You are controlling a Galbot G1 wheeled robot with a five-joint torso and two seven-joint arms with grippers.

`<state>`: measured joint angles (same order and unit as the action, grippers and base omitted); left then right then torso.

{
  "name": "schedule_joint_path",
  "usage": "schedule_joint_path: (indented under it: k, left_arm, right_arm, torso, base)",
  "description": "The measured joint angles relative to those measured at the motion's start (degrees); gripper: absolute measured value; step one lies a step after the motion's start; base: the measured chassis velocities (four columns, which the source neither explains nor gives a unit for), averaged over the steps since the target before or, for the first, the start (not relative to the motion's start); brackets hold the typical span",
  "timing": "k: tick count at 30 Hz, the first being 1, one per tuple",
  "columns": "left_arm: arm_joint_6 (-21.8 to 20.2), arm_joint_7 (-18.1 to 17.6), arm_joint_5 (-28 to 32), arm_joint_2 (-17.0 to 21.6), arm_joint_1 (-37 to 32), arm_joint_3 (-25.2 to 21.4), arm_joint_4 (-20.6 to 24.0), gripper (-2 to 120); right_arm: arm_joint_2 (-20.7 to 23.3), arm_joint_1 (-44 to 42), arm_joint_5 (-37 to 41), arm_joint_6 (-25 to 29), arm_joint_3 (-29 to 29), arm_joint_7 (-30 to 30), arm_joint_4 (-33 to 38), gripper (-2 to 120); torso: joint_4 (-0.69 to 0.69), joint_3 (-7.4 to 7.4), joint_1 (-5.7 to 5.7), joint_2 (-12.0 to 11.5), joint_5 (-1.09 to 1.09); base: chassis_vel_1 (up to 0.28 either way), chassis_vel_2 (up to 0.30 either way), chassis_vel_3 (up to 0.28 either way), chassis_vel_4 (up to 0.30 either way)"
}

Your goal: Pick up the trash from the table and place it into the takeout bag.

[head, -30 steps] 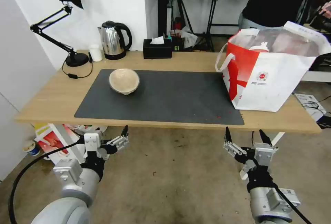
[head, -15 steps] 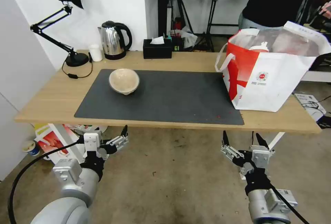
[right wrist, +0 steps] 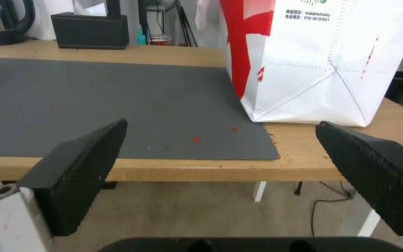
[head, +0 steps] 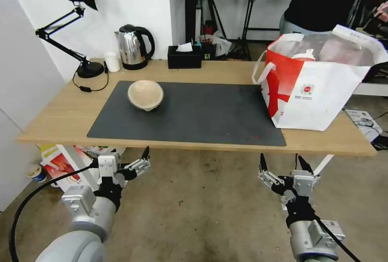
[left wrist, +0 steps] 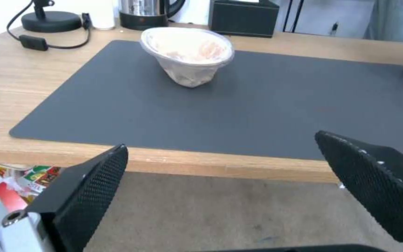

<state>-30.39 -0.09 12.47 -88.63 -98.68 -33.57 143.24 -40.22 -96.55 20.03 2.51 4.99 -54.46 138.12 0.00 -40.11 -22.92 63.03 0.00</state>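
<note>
- Left gripper point(head: 139, 160): held low in front of the near edge of the table point(head: 60, 116), a little above tabletop height, out over the floor. Forearm rises from the lower left, fingers pointing toward the table. Jaws spread wide, nothing between them.
- Left wrist view: the two black textured fingers point(left wrist: 89, 185) stand far apart, and between them the tan paper-like bowl point(left wrist: 187, 54) sits on the far side of the table edge.
- Right gripper point(head: 283, 164): same low pose on the right side, just short of the near table edge, wrist roughly level with the fingertips pointing forward. Jaws wide, empty.
- Right wrist view: fingers point(right wrist: 78, 175) apart, framing the near right corner of the dark grey mat point(right wrist: 94, 101) and the base of the takeout bag point(right wrist: 323, 63).
- Tan paper-like bowl point(head: 145, 94): on the left part of the dark grey mat point(head: 202, 112), tilted, well apart from both grippers. Inside looks smeared with pinkish residue.
- Takeout bag point(head: 319, 80): upright at the right end of the table, its left edge over the mat's right edge. A red cup with white lid point(head: 304, 56) shows at its open top.
- Small red specks point(right wrist: 196, 140) lie on the mat near its near right corner.
- Far edge of table: desk lamp point(head: 76, 24), small white cup point(head: 112, 61), steel kettle point(head: 132, 47), black tissue box point(head: 184, 57).
</note>
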Motion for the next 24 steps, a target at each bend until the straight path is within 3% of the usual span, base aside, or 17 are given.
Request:
schedule_joint_path:
  k: [24]
  left_arm:
    - [1.1, 0.0, 0.2, 0.0, 0.1, -0.3, 0.0, 100]
  right_arm:
    - [0.1, 0.8, -0.3, 0.3, -0.1, 0.4, -0.8, 100]
  torso:
    - [0.00, 0.00, 0.00, 0.0, 0.00]
  base:
    - [0.000, 0.000, 0.000, 0.000]
